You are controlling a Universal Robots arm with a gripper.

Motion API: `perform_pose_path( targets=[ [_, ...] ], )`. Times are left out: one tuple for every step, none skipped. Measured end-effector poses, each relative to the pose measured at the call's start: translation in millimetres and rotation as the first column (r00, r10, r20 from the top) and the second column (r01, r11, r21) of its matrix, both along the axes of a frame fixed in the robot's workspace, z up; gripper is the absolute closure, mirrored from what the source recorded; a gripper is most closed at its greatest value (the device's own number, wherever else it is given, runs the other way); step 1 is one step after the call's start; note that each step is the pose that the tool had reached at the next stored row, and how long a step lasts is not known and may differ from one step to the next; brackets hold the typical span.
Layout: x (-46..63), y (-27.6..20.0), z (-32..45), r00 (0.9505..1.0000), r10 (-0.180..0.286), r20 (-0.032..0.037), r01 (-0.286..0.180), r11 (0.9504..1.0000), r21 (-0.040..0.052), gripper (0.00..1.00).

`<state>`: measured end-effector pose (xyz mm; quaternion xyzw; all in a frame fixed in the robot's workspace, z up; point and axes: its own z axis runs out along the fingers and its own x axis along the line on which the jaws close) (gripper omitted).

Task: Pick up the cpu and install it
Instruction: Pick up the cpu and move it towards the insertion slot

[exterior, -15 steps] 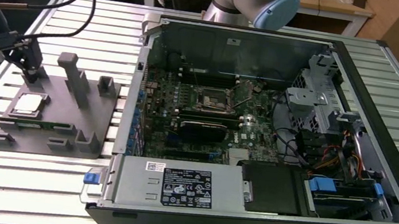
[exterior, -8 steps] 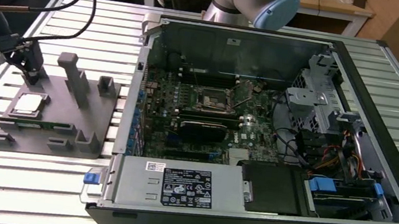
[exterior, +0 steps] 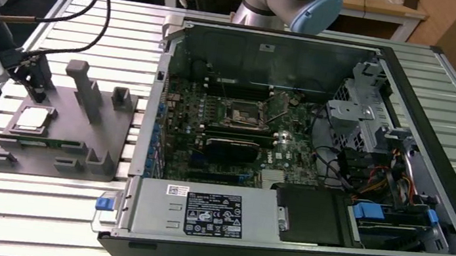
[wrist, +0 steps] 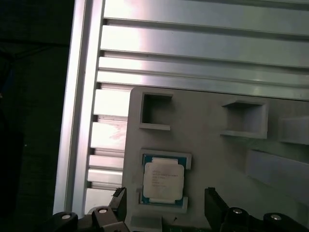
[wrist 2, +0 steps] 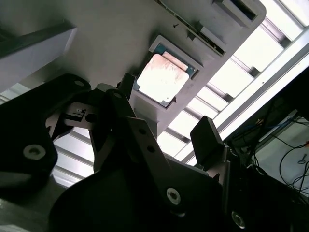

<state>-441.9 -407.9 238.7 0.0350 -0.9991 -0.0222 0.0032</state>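
The claw hangs over the grey plastic fixture, which lies on the slatted metal surface. Its two dark fingers are spread wide and grip nothing.

The cpu sits directly beneath the claw, flat in a shallow square recess of the fixture with its silvery top facing up. In the first wrist view the claw frames the cpu, with one finger out past each of two opposite edges and a clear gap on both sides. In the second wrist view the claw is seen from behind its linkages, and the cpu lies just beyond the fingertips, untouched. The tips have not reached the height of the chip.

Just past the cpu from the claw, toward the near edge of the fixture, a narrow green memory stick lies in a slot. Well away from the claw, to the exterior view's right, stands the open computer case, and the black socket on its board is empty.
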Motion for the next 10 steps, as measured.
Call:
perform_pose_path(
  targets=[
    [-0.3,-0.2,-2.0,1.0,0.0,-0.0001,0.0,1.0,0.0,0.26],
    [-0.4,-0.3,-3.7,1.0,0.0,-0.0001,0.0,1.0,0.0,0.26],
    [-0.5,-0.3,-5.6,1.0,0.0,-0.0001,0.0,1.0,0.0005,0.26],
    [-0.6,-0.3,-7.2,1.0,0.001,0.0,-0.001,1.0,0.0019,0.26],
    [-0.6,-0.3,-8.7,1.0,0.003,-0.0001,-0.003,1.0,0.0033,0.26],
    [-0.7,-0.3,-10.3,1.0,0.007,0.0001,-0.007,1.0,0.0039,0.26],
    [-0.7,-0.3,-11.8,0.9999,0.012,0.0,-0.012,0.9999,0.0039,0.26],
    [-0.7,-0.3,-13.4,0.9999,0.016,0.0,-0.016,0.9999,0.004,0.26],
    [-0.9,-0.4,-15.2,0.9998,0.017,0.0,-0.017,0.9998,0.0039,0.26],
    [-1.2,-0.4,-17.1,0.9998,0.018,0.0001,-0.018,0.9998,0.004,0.26]
  ],
)
